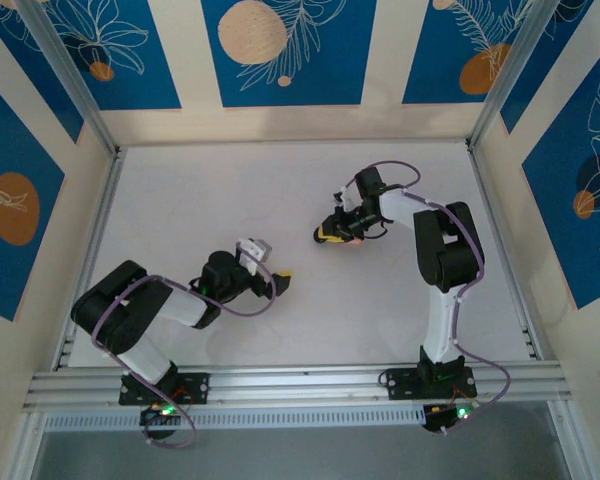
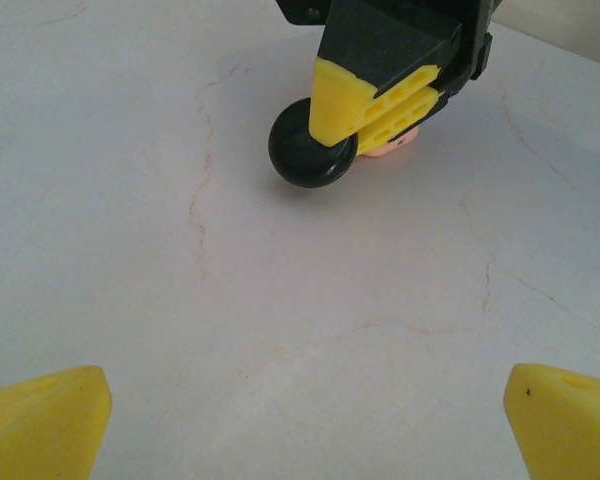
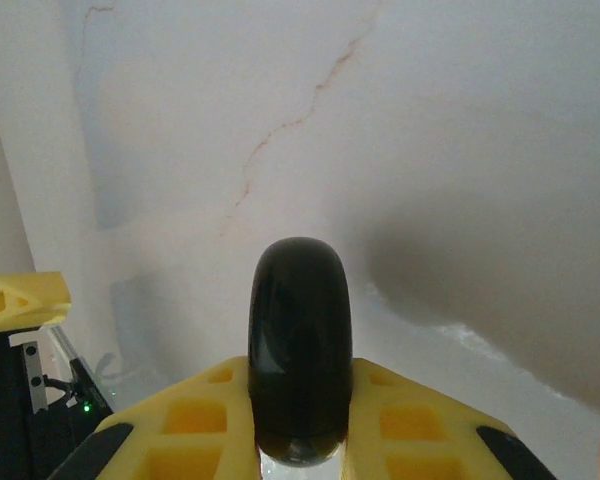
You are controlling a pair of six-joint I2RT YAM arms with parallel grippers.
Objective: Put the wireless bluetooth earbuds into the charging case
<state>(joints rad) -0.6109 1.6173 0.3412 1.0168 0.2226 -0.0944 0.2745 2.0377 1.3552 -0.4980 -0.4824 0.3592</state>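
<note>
Enclosure: cream walls point(image 1: 380, 60) are carrying blue panels point(image 1: 320, 60) printed with leaves and orange discs, and aluminium rails point(image 1: 300, 380) are framing a white tabletop point(image 1: 230, 190). In the wrist views, thin reddish hairline marks are running across the tabletop.

Right hand point(image 1: 330, 232) is sitting mid-table, a little right of centre, with its arm bending back toward the near rail. In its own wrist view the right hand point(image 3: 302, 400) is pinching a black charging case point(image 3: 300, 330). This is a smooth, rounded, glossy body, and the yellow fingers point(image 3: 205, 410) are pressing in on both of its sides. From the left wrist the same case point(image 2: 310, 155) is showing as a dark ball under the right hand's yellow fingertip, low over the tabletop. I cannot tell whether it is touching the surface.

A pale pink piece point(image 2: 390, 148) is peeking out just beneath the right hand, beside the case. It is too hidden to tell whether it is an earbud or a case.

Left hand point(image 1: 280, 283) is lying lower left of the right one, apart from it and pointing toward it. Its jaws are spreading wide and gripping nothing, with yellow fingertips point(image 2: 40, 420) sitting at the two bottom corners of its wrist view over bare tabletop.
</note>
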